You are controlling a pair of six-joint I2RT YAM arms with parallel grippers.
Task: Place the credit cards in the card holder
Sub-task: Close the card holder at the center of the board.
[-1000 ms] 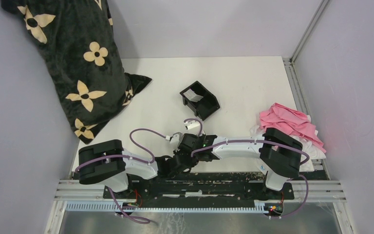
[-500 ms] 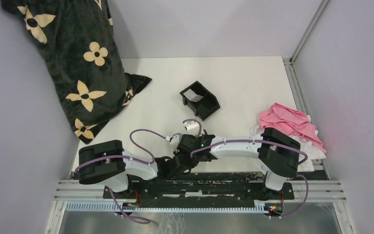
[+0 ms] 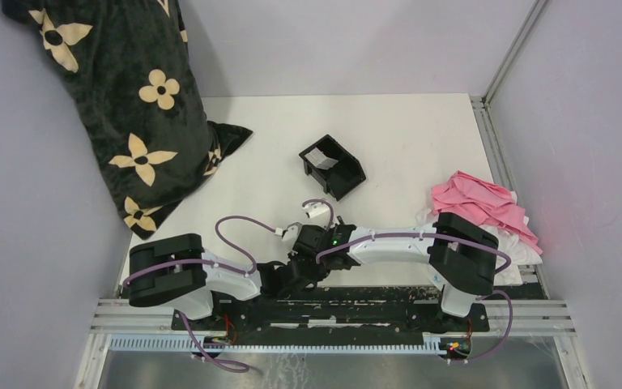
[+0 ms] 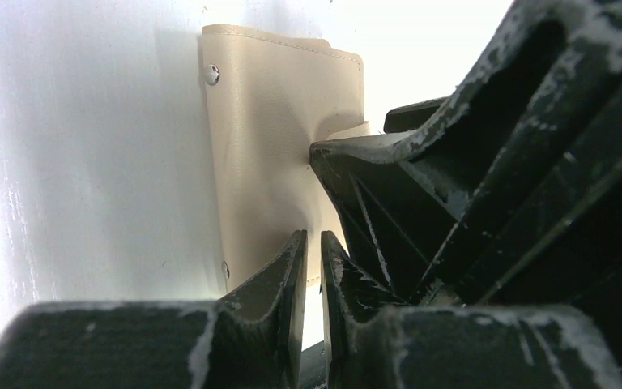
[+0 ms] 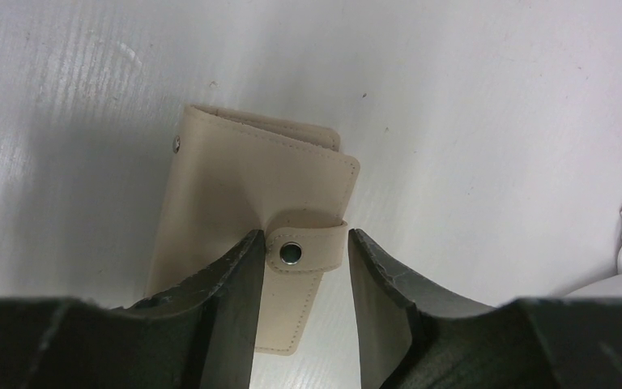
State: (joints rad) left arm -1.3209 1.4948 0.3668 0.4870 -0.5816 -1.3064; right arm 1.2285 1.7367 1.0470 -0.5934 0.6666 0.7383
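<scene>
The tan card holder (image 5: 243,186) lies on the white table, its snap tab (image 5: 306,253) folded across the front cover. My right gripper (image 5: 300,243) is open, its jaws on either side of the tab and one finger pressing on the cover. In the left wrist view the card holder (image 4: 267,138) lies just ahead of my left gripper (image 4: 313,247), which is shut and empty, with the right gripper's finger (image 4: 372,203) on it. In the top view both grippers (image 3: 298,263) hide the card holder. A pale grey-white card (image 3: 320,156) stands in the black tray (image 3: 348,180). The yellow and blue cards are out of view.
A black blanket with cream flowers (image 3: 121,105) fills the far left. Pink and white cloths (image 3: 486,207) lie at the right edge, beside the right arm. The metal rail (image 3: 332,312) runs along the near edge.
The right gripper has shifted slightly toward the near edge and the left gripper. The left arm has hardly moved.
</scene>
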